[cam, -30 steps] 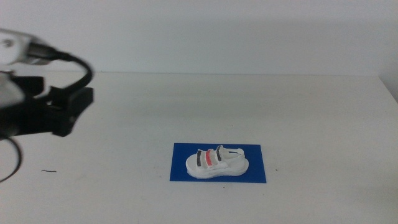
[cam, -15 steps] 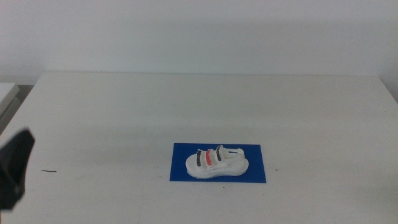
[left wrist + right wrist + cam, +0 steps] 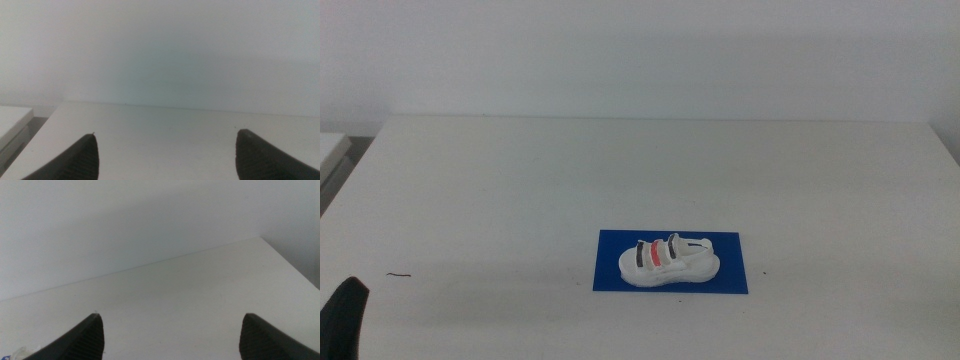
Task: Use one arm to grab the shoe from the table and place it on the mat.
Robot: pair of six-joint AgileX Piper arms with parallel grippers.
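The white shoe (image 3: 668,263), with two black straps and one red strap, lies on the dark blue mat (image 3: 730,280) on the white table (image 3: 620,170), right of centre near the front. My left gripper (image 3: 165,155) is open and empty; only a dark tip of it (image 3: 345,318) shows at the middle view's bottom left corner, far from the shoe. My right gripper (image 3: 170,335) is open and empty, and is out of the middle view. A sliver of the shoe (image 3: 27,351) shows beside its jaw in the right wrist view.
A small dark mark (image 3: 398,275) lies on the table at the front left. The table's left edge (image 3: 350,165) and right edge (image 3: 945,150) are in view, with a plain wall behind.
The left arm has pulled back down and out of the middle view, from the left side to only a tip at the bottom left corner. The shoe and mat have not moved.
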